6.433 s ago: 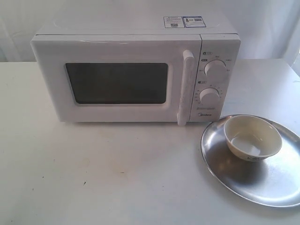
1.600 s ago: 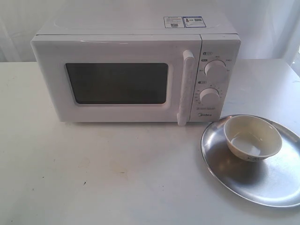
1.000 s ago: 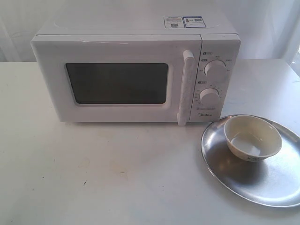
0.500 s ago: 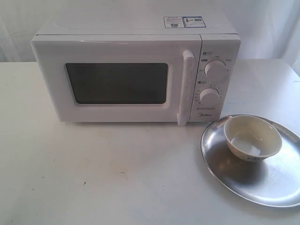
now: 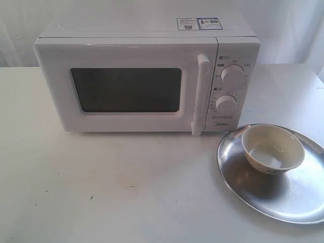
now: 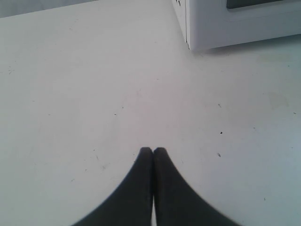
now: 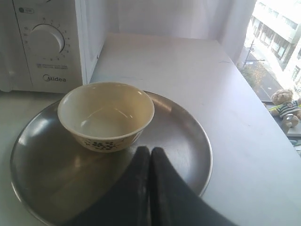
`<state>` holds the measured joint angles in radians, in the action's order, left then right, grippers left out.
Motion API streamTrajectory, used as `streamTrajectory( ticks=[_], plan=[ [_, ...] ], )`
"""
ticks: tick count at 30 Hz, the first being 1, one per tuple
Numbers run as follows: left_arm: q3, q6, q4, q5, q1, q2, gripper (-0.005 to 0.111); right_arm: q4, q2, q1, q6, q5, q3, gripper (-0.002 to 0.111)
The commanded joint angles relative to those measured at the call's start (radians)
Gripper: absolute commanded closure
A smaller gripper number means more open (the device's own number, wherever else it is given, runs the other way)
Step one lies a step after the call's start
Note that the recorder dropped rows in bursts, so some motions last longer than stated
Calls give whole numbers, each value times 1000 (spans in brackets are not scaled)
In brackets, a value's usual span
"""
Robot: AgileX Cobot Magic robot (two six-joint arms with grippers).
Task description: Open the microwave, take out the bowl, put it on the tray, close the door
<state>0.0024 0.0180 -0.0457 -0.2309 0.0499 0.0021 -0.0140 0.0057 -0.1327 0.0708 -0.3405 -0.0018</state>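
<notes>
Cream ceramic bowl [image 5: 273,148] is sitting on round silver tray [image 5: 283,202], white door [image 5: 126,91] closed. Left tool [image 6: 153,149] and right tool [image 7: 149,149] are resting pinched together, empty. Seemingly nothing is remaining.

1. I see a white table [image 5: 126,192], its surface faintly specked and scuffed.
2. The microwave [image 5: 147,81] stands on it toward the back.
3. The tray [image 5: 273,200] lies flat near the microwave's dial-side front corner.

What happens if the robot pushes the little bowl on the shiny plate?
It would probably slide, since the tray looks smooth and shiny. The bowl is wider at its rim than its foot, so a high push might tip it. It looks like glazed ceramic: likely stiff, slippery, breakable if dropped.
</notes>
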Motion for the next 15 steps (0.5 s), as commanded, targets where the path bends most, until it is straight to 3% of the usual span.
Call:
streamTrajectory(
  ticks=[1,15],
  plan=[
    [-2,4,7,-2,-4,-2,107,8,-6,3,18,-2,2,108],
    [-2,4,7,-2,-4,-2,107,6,-6,3,-78,-2,2,108]
  ],
)
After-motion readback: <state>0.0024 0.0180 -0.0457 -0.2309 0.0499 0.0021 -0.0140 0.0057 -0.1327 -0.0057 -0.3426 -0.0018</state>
